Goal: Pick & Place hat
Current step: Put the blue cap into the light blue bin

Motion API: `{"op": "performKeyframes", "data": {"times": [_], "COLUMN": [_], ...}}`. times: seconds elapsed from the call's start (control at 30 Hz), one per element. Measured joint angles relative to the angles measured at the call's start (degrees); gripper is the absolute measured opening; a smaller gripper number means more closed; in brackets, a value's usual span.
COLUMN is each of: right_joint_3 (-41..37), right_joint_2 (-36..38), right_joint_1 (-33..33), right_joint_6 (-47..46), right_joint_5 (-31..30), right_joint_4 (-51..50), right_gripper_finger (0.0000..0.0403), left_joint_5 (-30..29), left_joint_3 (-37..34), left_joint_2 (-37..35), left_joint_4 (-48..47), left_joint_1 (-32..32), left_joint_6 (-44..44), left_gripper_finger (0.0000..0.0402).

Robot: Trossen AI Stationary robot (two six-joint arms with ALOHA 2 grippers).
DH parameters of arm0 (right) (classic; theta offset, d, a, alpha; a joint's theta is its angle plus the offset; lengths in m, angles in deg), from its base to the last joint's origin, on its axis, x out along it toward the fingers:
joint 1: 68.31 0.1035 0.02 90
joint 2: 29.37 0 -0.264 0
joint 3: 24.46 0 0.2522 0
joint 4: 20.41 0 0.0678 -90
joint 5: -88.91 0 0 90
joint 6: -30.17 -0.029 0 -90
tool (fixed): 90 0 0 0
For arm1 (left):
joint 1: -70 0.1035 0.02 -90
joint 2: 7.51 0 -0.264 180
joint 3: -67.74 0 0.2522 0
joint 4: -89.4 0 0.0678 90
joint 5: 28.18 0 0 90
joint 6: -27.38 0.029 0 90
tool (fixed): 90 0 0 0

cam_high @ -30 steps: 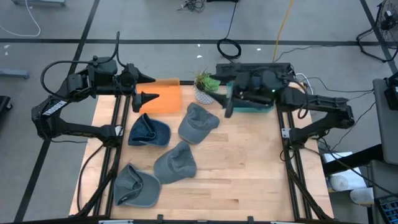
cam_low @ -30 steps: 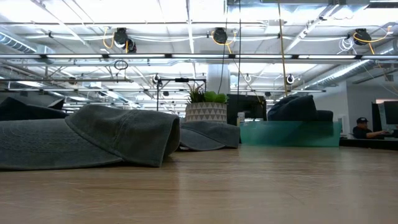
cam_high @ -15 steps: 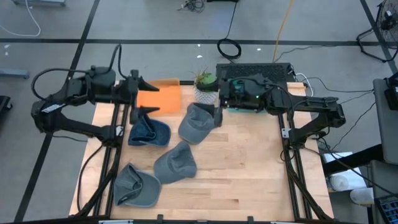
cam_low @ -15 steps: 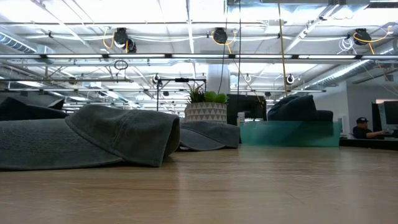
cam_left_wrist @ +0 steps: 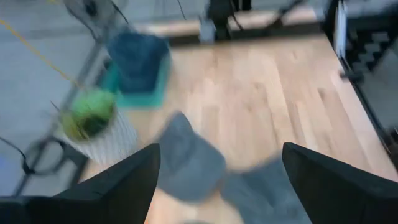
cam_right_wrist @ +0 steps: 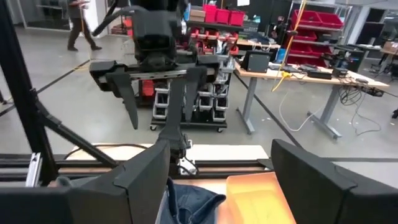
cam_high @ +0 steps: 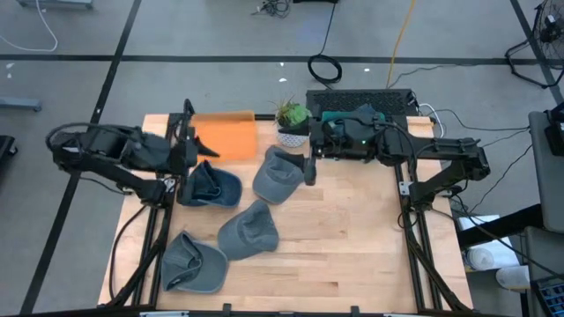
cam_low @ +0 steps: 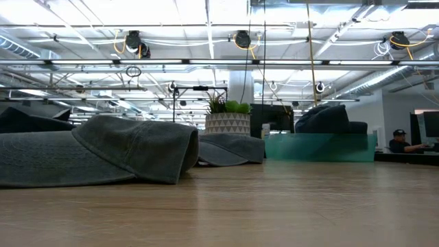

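The grey cloth cap [cam_high: 280,173] lies on the wooden table [cam_high: 352,238] just beside the right gripper [cam_high: 309,169], whose fingers are spread with nothing between them. The left gripper [cam_high: 189,134], also spread and empty, hangs above the blue denim cap [cam_high: 210,187]. Since earlier, the left arm has swung toward the blue cap. No writing is legible.

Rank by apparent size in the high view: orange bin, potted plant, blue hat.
1. orange bin
2. blue hat, which looks only slightly smaller than the bin
3. potted plant, clearly smallest
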Motion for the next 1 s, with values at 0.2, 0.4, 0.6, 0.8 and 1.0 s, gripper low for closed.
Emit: {"op": "performKeyframes", "data": {"times": [0.2, 0.4, 0.6, 0.8, 1.0], "right_joint_3": [0.0, 0.0, 0.0, 0.0, 0.0], "right_joint_2": [0.0, 0.0, 0.0, 0.0, 0.0], "right_joint_1": [0.36, 0.77, 1.51, 2.9, 4.38], "right_joint_6": [-0.01, 0.35, 0.42, 2.63, 7.14], "right_joint_5": [0.02, 0.02, 0.0, -0.06, -0.13], "right_joint_4": [-1.27, -1.4, -1.48, -1.51, -1.47], "right_gripper_finger": [0.0269, 0.0269, 0.0269, 0.0269, 0.0269], "left_joint_5": [-0.16, 4.01, 9.42, 10.12, 7.9], "left_joint_3": [9.01, 18.06, 18.12, 11.97, 3.91], "left_joint_2": [7.45, 14.26, 17.0, 17.81, 17.31], "left_joint_4": [-19.6, -28.78, -29.79, -29.8, -29.89], "left_joint_1": [-5.82, -8.06, -7.02, -6.2, -6.19], "left_joint_6": [-12.03, -15.99, -18.54, -17.71, -15.9], "left_gripper_finger": [0.0347, 0.0347, 0.0347, 0.0347, 0.0347]}}
